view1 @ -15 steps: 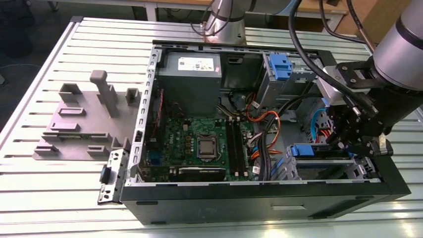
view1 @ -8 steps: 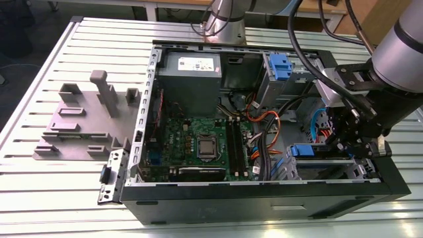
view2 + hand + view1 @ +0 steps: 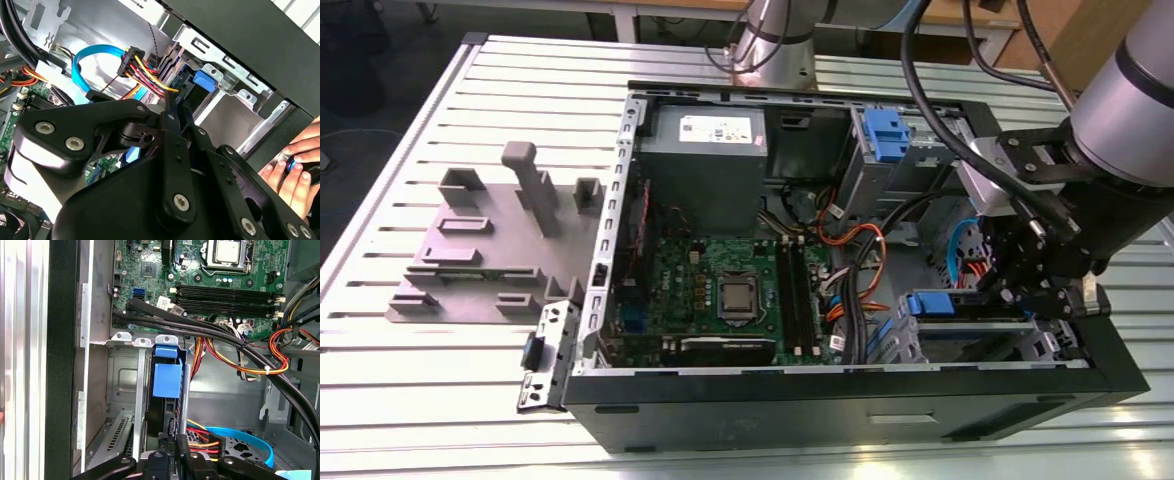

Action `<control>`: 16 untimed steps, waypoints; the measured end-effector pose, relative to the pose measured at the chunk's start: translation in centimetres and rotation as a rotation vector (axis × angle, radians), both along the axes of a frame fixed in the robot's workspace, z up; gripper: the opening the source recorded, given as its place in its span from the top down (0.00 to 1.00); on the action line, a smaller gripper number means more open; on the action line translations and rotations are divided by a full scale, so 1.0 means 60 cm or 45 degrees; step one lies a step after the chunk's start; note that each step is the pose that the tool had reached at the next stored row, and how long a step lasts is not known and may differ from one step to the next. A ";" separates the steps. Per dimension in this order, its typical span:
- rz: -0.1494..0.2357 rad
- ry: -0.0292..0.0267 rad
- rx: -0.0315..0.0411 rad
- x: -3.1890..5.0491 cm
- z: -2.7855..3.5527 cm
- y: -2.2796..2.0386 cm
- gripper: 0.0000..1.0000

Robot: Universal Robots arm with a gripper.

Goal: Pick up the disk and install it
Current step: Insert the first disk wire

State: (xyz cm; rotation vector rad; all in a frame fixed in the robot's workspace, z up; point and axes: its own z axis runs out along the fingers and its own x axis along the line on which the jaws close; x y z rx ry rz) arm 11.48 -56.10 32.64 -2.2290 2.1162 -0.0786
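Note:
The disk (image 3: 166, 380) stands on edge in a slot of the silver drive cage (image 3: 125, 370) at the case's corner, its bright blue carrier tab at the end away from me. In the exterior view the disk (image 3: 930, 303) sits in that cage on the exterior view's right. My gripper (image 3: 171, 437) is directly over its near edge, fingers (image 3: 162, 440) drawn close together with their tips at that edge. The gripper (image 3: 1034, 300) hangs at about the height of the case's open top. In the second wrist view the gripper (image 3: 175, 100) points at the blue carrier (image 3: 205, 80).
Red, yellow and black cable bundles (image 3: 240, 350) and a blue flat cable (image 3: 95, 52) run close beside the cage. The motherboard (image 3: 720, 290) and grey power supply box (image 3: 707, 135) fill the case. A grey fixture (image 3: 494, 240) lies on the table. A person's hand (image 3: 295, 170) rests outside the case.

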 end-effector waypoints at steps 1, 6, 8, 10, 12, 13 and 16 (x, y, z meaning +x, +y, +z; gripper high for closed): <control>0.000 0.0000 0.0002 0.000 0.000 0.0000 0.82; 0.000 0.0000 0.0043 0.000 0.005 0.0001 0.75; 0.000 0.0000 0.0068 0.000 0.009 0.0000 0.75; 0.000 0.0000 0.0100 0.000 0.015 0.0000 0.75; 0.000 0.0000 0.0122 0.000 0.019 0.0000 0.75; 0.000 -0.0001 0.0127 0.000 0.020 0.0000 0.76; 0.000 0.0000 0.0132 0.000 0.020 0.0000 0.89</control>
